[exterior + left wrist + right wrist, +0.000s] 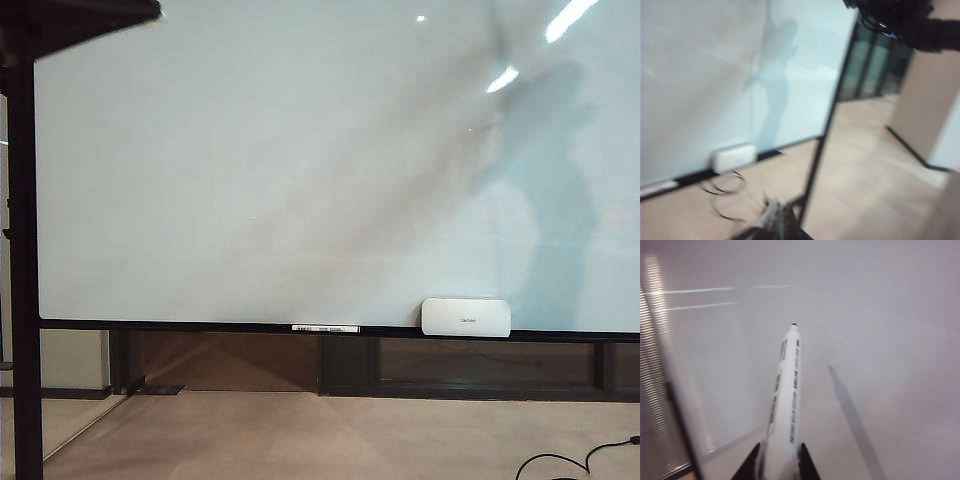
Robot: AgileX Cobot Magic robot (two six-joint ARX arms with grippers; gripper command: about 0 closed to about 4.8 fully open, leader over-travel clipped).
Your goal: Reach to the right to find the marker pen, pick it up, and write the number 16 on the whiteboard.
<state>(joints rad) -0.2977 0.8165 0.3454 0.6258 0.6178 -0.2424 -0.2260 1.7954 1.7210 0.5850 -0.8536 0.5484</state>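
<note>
**Marker pen clamped in the right gripper, tip aimed at a bare whiteboard**

In the right wrist view, the right gripper (779, 467) sits nearest the camera, its two dark fingers (751, 465) pressed against either side of the white marker pen (786, 400). The gap between them is narrow, only as wide as the pen's barrel. The pen runs away from the gripper, its small dark tip pointing toward the glossy whiteboard (880, 315) beyond; whether the tip touches the surface cannot be told. The pen's shadow falls on the board beside it.

The left gripper cannot be made out in the blurred left wrist view, so whether its fingers are apart or together cannot be told.

In the exterior view neither gripper appears. The whiteboard (250, 150) fills most of the frame, unmarked. A white eraser block (466, 317) rests on its lower ledge, toward the right.
</note>
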